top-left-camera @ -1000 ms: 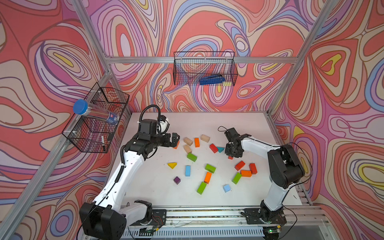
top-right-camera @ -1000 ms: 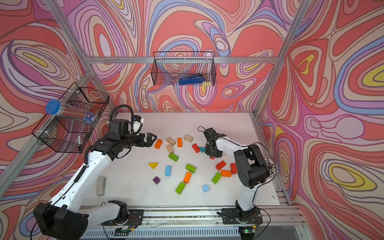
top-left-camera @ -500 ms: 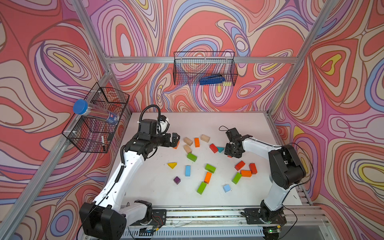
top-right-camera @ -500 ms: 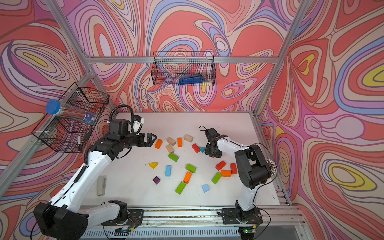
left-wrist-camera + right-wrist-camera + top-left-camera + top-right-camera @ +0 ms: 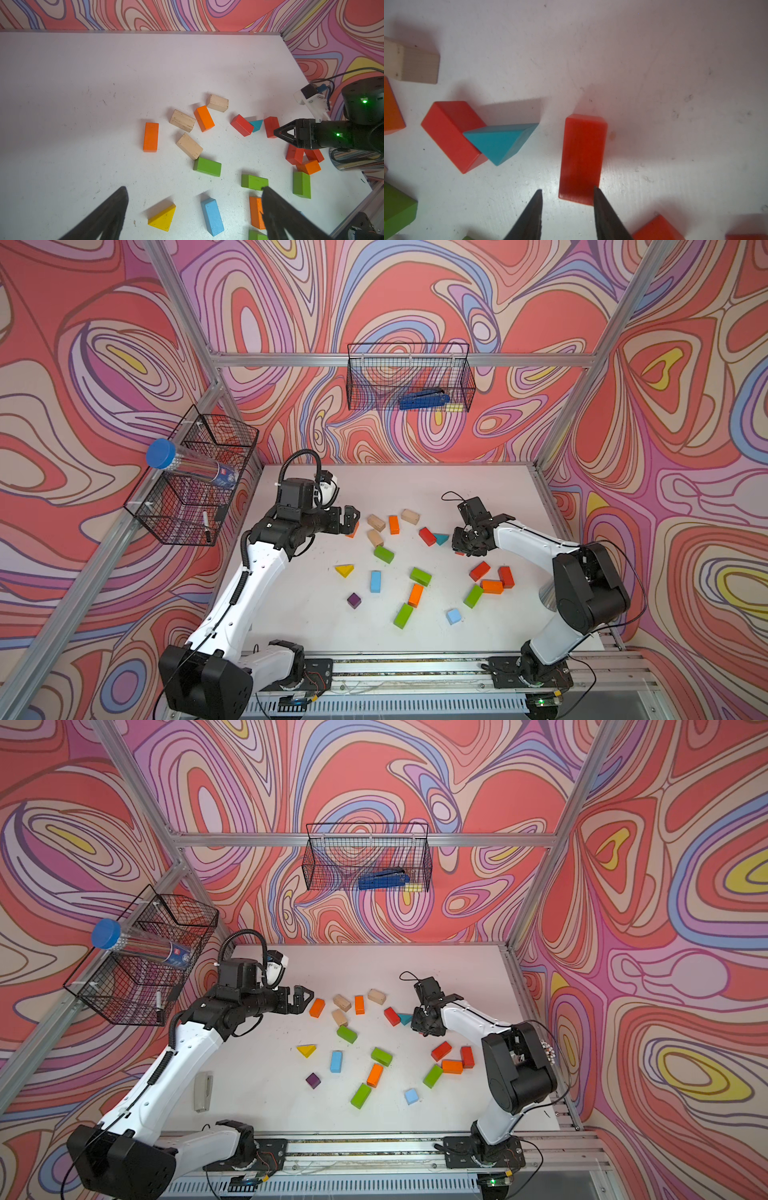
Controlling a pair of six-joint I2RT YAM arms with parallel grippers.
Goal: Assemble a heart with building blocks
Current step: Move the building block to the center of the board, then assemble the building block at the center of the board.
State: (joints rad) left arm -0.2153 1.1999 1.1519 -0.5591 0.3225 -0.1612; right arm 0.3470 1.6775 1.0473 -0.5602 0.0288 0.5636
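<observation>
The building blocks lie scattered on the white table (image 5: 478,489) in red, orange, green, blue, yellow, purple and plain wood. My right gripper (image 5: 567,188) is open, low over one end of a flat-lying red brick (image 5: 583,153). One fingertip overlaps that brick's corner and the other stands clear of it. Beside it a teal triangle (image 5: 500,141) touches another red brick (image 5: 450,135). In both top views my right gripper (image 5: 461,547) hides most of the brick. My left gripper (image 5: 305,1000) hangs wide open and empty beside an orange brick (image 5: 317,1007).
A grey stapler (image 5: 203,1092) lies by the left arm near the table's left edge. A wire basket (image 5: 409,377) on the back wall holds a blue stapler. A second basket (image 5: 195,477) with a blue-capped tube hangs on the left wall. A red and orange cluster (image 5: 492,578) lies near the right arm.
The right gripper has stayed over the red brick with only a slight shift. The left arm and the other blocks have not moved.
</observation>
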